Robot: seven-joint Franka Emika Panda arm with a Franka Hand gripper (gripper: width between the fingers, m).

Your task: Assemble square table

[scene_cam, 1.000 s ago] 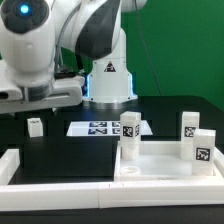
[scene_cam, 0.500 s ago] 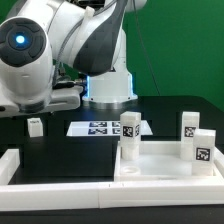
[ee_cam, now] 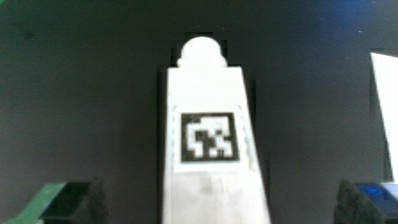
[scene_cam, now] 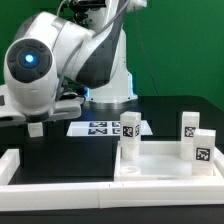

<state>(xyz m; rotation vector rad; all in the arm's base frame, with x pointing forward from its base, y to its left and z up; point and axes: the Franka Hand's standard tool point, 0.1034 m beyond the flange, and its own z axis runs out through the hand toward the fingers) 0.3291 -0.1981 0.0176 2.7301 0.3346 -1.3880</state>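
Front wall: We see a long low white wall (scene_cam: 60,168) closest to us, running along the near edge of the black bench (scene_cam: 70,150).
Table top: The big white square slab (scene_cam: 160,165) lies flat on the bench, on the exterior view's right, just behind the wall.
Posts on the slab: Three short white posts with black-and-white tags stand upright there. One (scene_cam: 128,135) is at the slab's left side, one (scene_cam: 202,148) is at its right side, and one (scene_cam: 189,125) is a little farther back.
Loose post: A fourth post (ee_cam: 210,140) lies on the dark bench under the wrist camera, with its tag facing up and its round tip pointing away. In the exterior view we see only a small white bit of it (scene_cam: 36,127) under the arm, on the left.
Jaws (ee_cam: 222,205): They are spread wide, one finger (ee_cam: 54,205) on each side of the loose post. They are not touching it.
Marker board: A flat white sheet with tags (scene_cam: 100,128) lies farther back on the bench.
Arm: The big white arm (scene_cam: 70,60) leans over the bench's left side.
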